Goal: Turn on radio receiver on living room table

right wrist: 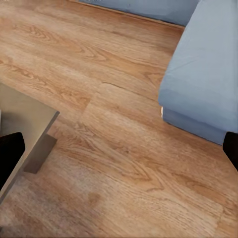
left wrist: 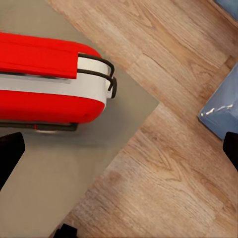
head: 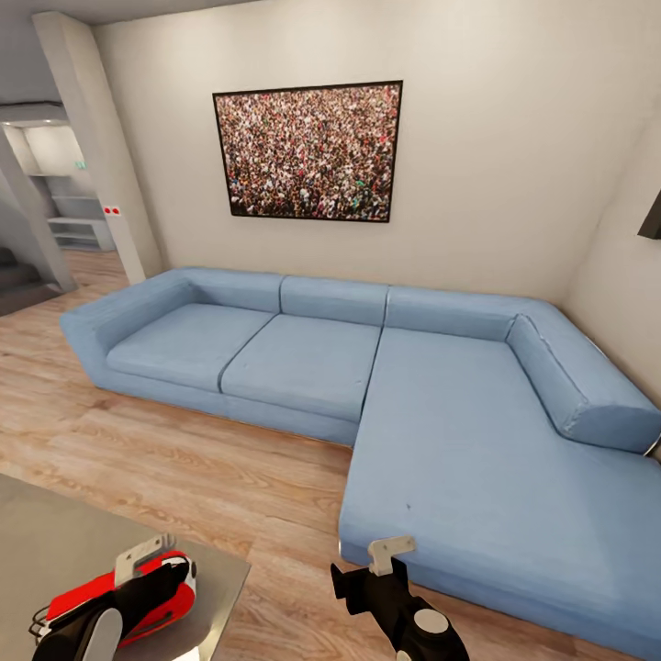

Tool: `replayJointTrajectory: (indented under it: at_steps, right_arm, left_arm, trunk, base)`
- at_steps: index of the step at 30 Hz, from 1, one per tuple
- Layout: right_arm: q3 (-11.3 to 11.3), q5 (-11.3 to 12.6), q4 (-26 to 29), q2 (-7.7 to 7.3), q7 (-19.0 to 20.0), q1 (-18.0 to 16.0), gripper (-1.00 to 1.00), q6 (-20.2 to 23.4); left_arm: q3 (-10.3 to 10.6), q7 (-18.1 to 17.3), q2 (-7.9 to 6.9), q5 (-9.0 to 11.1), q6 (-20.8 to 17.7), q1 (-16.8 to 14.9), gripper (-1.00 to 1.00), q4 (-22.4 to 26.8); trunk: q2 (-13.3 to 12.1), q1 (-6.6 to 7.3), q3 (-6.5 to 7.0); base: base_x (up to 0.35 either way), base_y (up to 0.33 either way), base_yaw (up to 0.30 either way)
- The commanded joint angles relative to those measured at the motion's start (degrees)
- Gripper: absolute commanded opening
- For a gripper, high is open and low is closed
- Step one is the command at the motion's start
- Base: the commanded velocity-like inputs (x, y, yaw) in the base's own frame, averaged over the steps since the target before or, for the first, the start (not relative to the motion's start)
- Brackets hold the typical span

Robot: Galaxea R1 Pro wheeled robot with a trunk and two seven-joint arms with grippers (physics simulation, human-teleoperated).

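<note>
Left claw (head: 138, 565) hovers over the radio receiver (head: 128, 597) on the table (head: 55, 542)

- The low table with its flat matte grey top (head: 55, 542) is standing on the light wood plank floor (head: 184, 468) below me.
- The small glossy red radio receiver (head: 161, 597) is lying near its corner.
</note>
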State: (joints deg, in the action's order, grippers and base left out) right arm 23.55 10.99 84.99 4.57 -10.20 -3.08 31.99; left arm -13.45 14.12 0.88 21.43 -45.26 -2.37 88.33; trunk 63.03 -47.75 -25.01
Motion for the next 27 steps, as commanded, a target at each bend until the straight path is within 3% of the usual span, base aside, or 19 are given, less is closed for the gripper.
replayJointTrajectory:
  at_steps: [1, 14, 27]
  right_arm:
    - [0.0, 0.0, 0.0, 0.0, 0.0, 0.0, 1.0, 0.0]
    - [0.0, 0.03, 0.0, 0.0, 0.0, 0.0, 1.0, 0.0]
    - [0.0, 0.07, 0.0, 0.0, 0.0, 0.0, 1.0, 0.0]
  left_arm:
    - [0.0, -0.01, 0.0, 0.0, 0.0, 0.0, 1.0, 0.0]
    - [0.0, -0.04, 0.0, 0.02, 0.0, 0.0, 1.0, 0.0]
    - [0.08, 0.03, 0.0, -0.07, 0.0, 0.0, 1.0, -0.08]
  trunk:
    - [0.0, 0.0, 0.0]
    - [0.0, 0.0, 0.0]
    - [0.0, 0.0, 0.0]
  base:
    - [0.049, 0.005, 0.0]
    - [0.006, -0.003, 0.0]
    - [0.0, -0.264, 0.0]
